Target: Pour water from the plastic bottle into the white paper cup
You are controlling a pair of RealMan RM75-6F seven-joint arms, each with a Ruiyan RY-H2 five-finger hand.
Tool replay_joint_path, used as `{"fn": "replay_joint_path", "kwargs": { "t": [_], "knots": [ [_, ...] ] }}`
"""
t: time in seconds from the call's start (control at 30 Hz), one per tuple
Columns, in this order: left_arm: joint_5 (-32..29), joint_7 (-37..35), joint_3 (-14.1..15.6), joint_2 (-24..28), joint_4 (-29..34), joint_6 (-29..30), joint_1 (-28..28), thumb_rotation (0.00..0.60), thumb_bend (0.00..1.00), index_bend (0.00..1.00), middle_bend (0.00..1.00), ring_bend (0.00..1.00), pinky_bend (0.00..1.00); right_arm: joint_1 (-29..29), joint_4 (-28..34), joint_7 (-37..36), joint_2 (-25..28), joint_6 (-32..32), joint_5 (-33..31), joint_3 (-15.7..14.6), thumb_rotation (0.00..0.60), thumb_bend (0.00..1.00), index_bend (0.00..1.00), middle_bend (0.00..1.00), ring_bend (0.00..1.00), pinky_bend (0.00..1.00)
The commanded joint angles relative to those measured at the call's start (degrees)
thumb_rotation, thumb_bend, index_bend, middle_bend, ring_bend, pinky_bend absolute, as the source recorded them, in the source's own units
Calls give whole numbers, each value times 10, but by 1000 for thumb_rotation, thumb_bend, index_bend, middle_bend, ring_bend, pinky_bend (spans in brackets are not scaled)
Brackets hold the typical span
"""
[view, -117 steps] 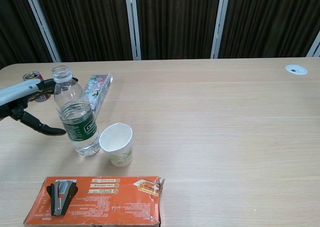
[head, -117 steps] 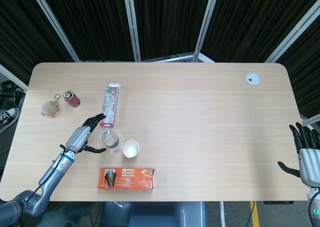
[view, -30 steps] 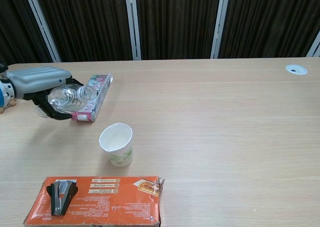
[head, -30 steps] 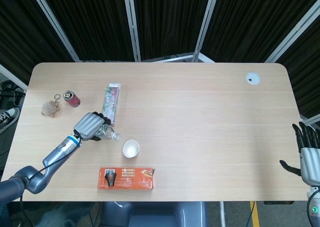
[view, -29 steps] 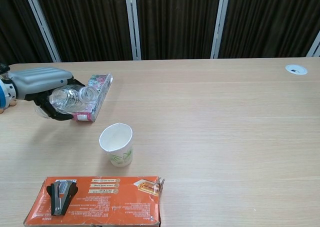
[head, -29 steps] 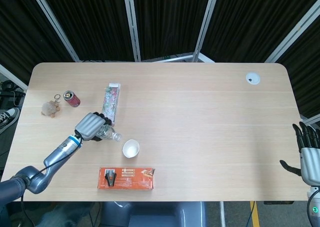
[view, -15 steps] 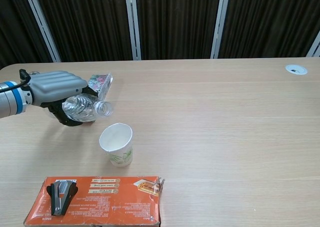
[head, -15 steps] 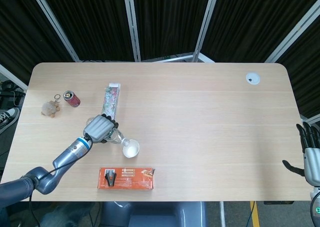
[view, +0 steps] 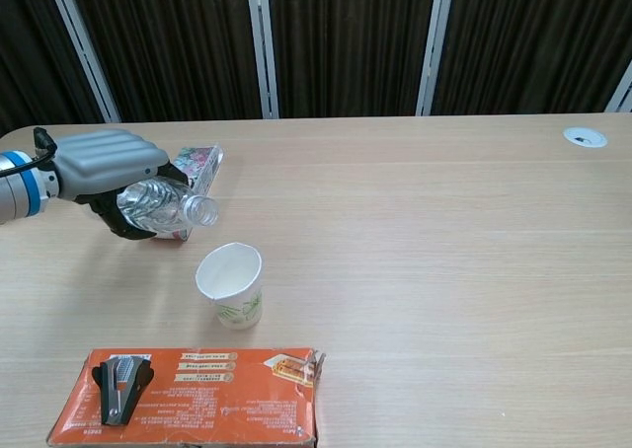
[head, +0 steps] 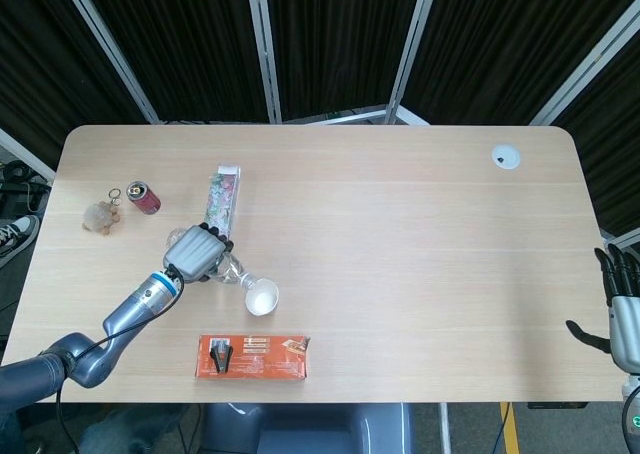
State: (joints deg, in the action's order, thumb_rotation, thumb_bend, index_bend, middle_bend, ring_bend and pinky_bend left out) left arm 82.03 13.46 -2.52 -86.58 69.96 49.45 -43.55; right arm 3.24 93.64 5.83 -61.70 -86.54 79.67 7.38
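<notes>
Left hand (view: 104, 172) grips the clear plastic water bottle (view: 163, 207), fingers wrapped over the body, the bottle tipped nearly flat with its uncapped mouth pointing toward the white paper cup (view: 231, 284). Cup stands upright on the light wooden table (view: 444, 270), just in front of and below the bottle's mouth.

Change: a few seconds ago the bottle stood upright on the table beside the cup and the hand was only reaching for it. Since then it has been lifted and laid over. Half a second ago the mouth was lower and closer above the cup's far rim; now it sits a little higher and further back, short of the rim in the chest view. In the head view the mouth (head: 243, 278) still reads as just beside the cup (head: 262, 296).

No stream visible at the mouth; whether any water is in the cup cannot be told from either view.

Judgement: pour is either being lined up or briefly eased off. With the mouth short of the rim, water leaving now would likely hit the table, so the mouth needs to come over the opening first.

Right hand (head: 622, 309) hangs at the table's far right edge, fingers spread, holding nothing.

Orange flat cardboard box (view: 188, 394) lies near the cup, toward the camera; flowered carton (view: 197, 164) behind the left hand.
</notes>
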Motion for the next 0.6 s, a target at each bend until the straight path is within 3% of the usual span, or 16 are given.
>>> {"fn": "replay_joint_path", "kwargs": {
  "t": [0.03,0.6],
  "knots": [
    [-1,10,0,3,4,3,-1,600,509,578,493,359,386,0,0,0,0,0,0,0,600,0,0,0,0,0],
    [-16,68,-1,7,13,6,-2,600,508,578,494,359,380,3,-2,-4,1,6,-4,2,600,0,0,0,0,0]
  ]
}}
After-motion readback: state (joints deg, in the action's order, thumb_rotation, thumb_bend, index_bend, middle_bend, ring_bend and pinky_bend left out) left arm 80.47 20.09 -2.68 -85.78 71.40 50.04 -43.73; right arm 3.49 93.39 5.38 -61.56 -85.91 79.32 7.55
